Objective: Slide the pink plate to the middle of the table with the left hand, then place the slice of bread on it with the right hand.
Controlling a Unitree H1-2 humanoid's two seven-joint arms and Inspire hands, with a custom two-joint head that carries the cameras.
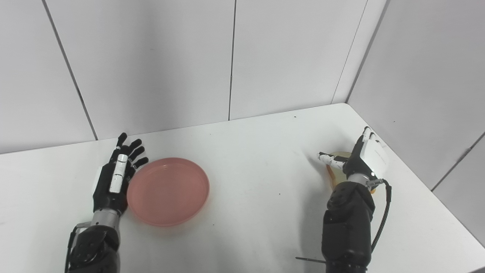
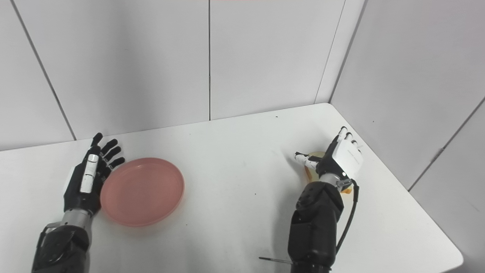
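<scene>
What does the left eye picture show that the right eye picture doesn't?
Only the left eye view: nothing extra on the table; its right edge cuts off the table's near right end.

Only the right eye view: the table's rounded near right corner.

Both share: the pink plate left of the middle, the open left hand against its left rim, and the open right hand over the slice of bread, which it mostly hides. Whether it touches the bread is unclear.
</scene>
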